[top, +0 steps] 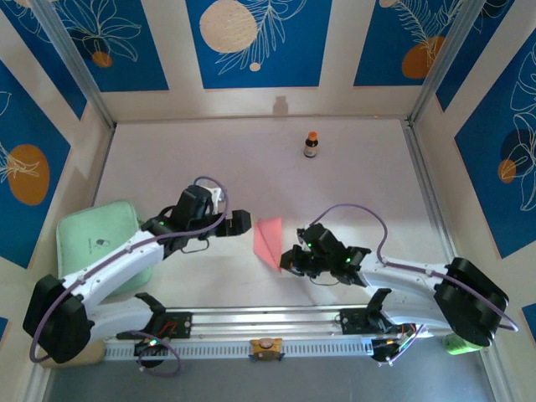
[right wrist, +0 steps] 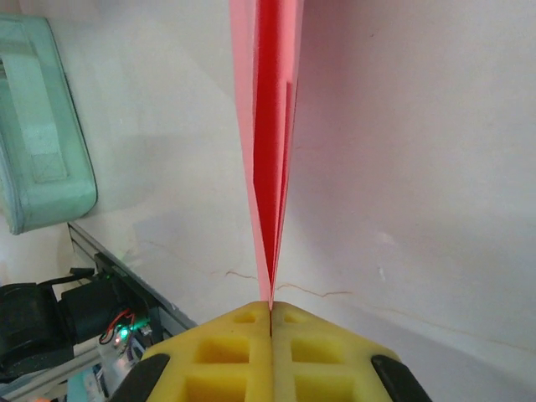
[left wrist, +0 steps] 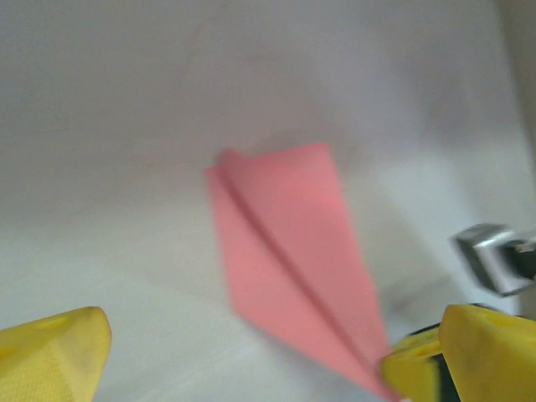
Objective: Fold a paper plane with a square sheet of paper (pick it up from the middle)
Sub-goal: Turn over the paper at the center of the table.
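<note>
Right fingers pinch paper plane — (tip).

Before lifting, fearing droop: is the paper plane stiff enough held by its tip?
Probably stiff lengthwise: the paper plane shows stacked layers along its crease. Thin, likely light; the right gripper, pinching its tip, might let it pivot.

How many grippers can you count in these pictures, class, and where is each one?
2. The left gripper, open, sits just left of the plane; the right gripper is shut on the plane's near tip.
</note>
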You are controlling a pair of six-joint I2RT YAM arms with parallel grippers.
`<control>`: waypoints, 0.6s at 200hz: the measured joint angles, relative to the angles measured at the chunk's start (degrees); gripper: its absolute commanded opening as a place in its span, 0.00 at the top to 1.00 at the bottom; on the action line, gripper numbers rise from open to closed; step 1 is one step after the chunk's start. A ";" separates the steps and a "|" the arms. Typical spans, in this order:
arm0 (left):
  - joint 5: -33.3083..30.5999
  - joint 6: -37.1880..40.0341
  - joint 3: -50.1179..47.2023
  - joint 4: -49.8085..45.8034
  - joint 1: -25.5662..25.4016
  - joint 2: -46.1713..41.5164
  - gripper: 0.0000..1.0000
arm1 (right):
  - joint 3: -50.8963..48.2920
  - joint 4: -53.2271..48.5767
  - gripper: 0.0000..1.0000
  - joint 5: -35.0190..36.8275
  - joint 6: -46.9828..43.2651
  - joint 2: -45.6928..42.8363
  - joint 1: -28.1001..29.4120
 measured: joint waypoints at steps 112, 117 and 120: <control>-6.49 10.47 3.10 -12.02 -0.02 -1.31 0.00 | 3.50 -10.60 0.96 3.17 -3.04 -1.77 -2.14; -6.54 10.58 3.08 -12.09 -0.02 -1.70 0.00 | 3.69 -10.95 0.96 3.17 -3.19 -1.79 -2.21; -6.56 10.73 3.08 -12.09 -0.02 -1.99 0.00 | 3.76 -11.06 0.96 3.17 -3.26 -1.79 -2.27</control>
